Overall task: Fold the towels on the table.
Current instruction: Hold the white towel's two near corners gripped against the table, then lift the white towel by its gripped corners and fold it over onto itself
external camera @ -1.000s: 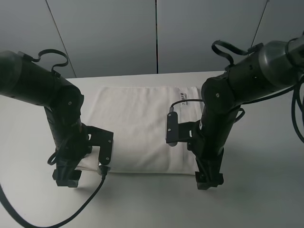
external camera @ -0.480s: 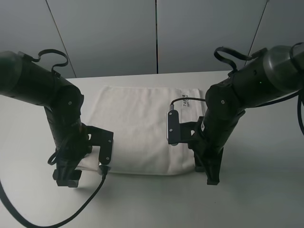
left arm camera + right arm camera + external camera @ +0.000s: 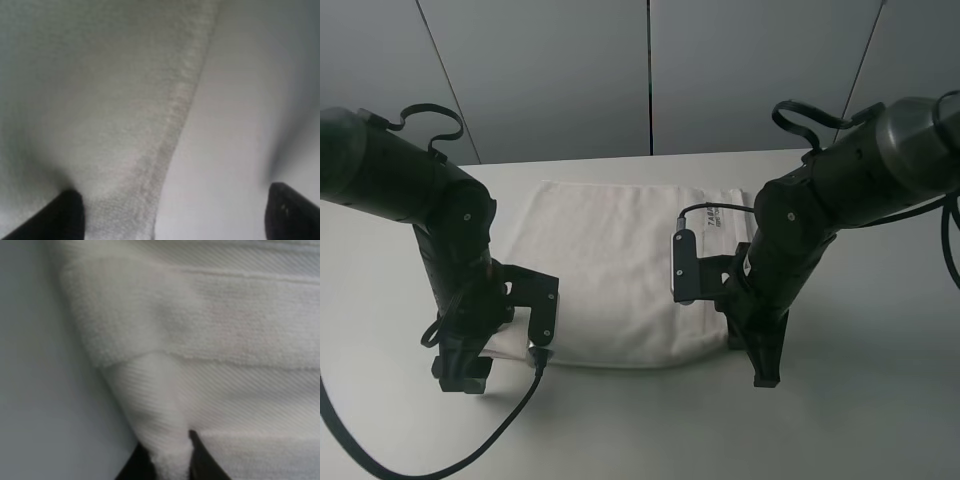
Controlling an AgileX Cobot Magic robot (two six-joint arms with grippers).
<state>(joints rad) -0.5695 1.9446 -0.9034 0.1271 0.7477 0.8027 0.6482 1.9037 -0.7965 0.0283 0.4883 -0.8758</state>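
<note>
Counter [image 3: 620, 430]: plain white and wide, with bare surface on every side of the towel.

Towel [image 3: 610, 270]: white terry, lying flat mid-counter with its long side running left to right. Its near-right corner is pulled up off the counter into a small peak. The rest is flat.

My right gripper [image 3: 765, 370] is at that near-right corner. In the wrist view the right gripper [image 3: 167, 466] is pinched tight on a fold of the towel [image 3: 240, 325], and the cloth rises in a cone from between the fingers. The woven border band [image 3: 250, 395] runs just beside the pinch.

My left gripper [image 3: 460, 378] is low at the near-left corner. In the wrist view the left gripper [image 3: 180, 215] has its fingers spread wide. One finger is over the towel [image 3: 90, 100] and the other over bare counter [image 3: 250, 100], with the stitched hem [image 3: 172, 125] running between them. It grips nothing. I can't tell whether the fingertips touch the cloth.

The label [image 3: 712, 215] has grey lettering and sits at the far-right end, near my right arm's elbow.
</note>
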